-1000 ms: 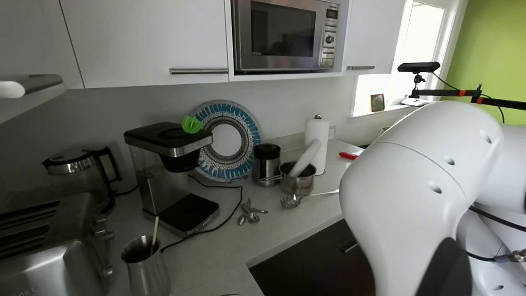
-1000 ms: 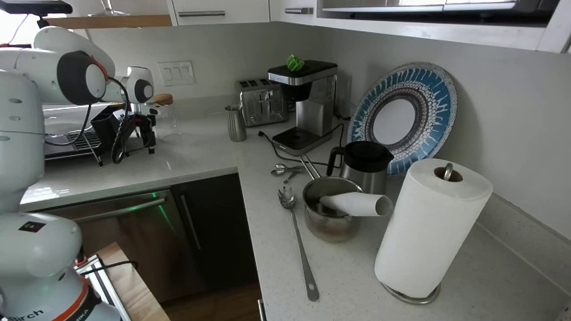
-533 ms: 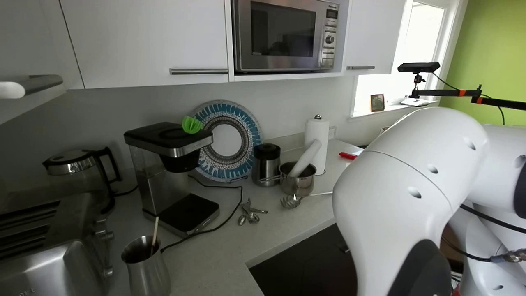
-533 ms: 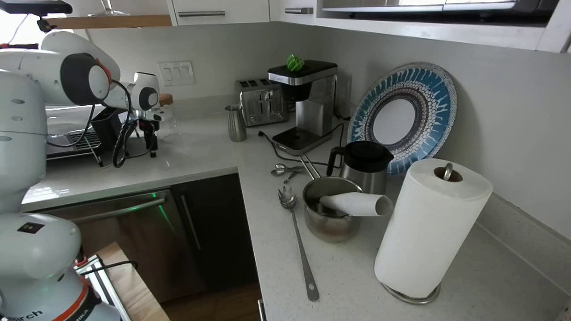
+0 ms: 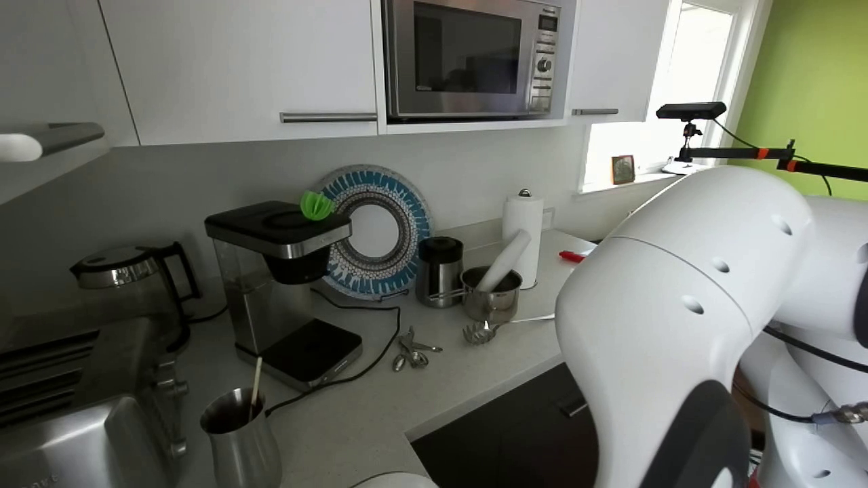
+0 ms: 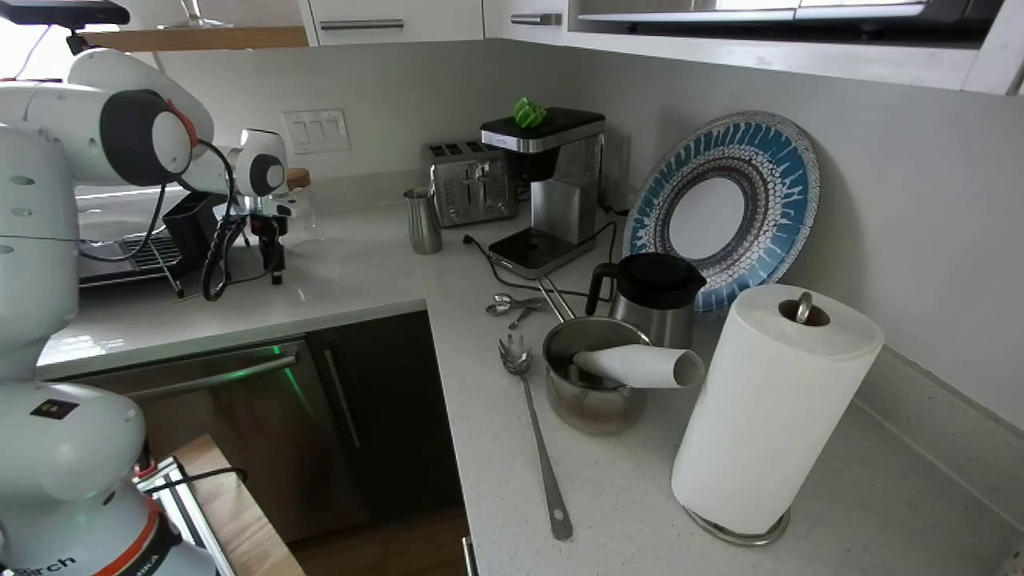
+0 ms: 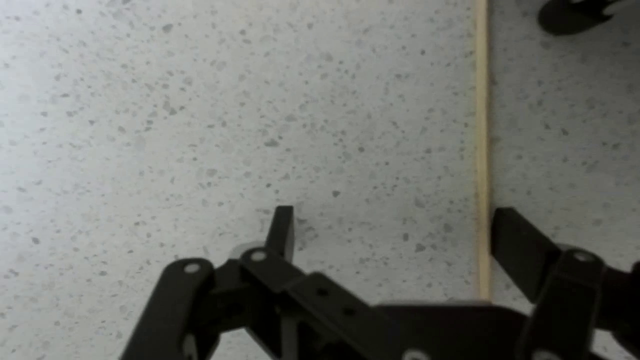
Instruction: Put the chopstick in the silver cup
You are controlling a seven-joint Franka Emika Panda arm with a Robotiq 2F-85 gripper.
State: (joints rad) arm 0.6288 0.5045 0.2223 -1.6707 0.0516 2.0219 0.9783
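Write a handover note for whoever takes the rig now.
Gripper: open, jaws on either side of the chopstick.
Chopstick: lying on the counter, closer to the jaw at the wrist view's right; contact unclear.
Silver cup: upright beside the toaster, a light stick already leaning in it.
Done: gripper over this chopstick, no grip yet.
Left: close, lift, carry to the cup, release.

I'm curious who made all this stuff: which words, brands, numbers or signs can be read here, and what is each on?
"Birch" on the robot arm's white base; its first letter is least clear.
"KA" on the base's dark band; the word's start isn't visible.
Microwave: lettering at top right and on controls, too small.
Toaster: lettering at the picture's edge, too blurred.
Coffee maker: front label, too small.
Base sticker: nothing legible.
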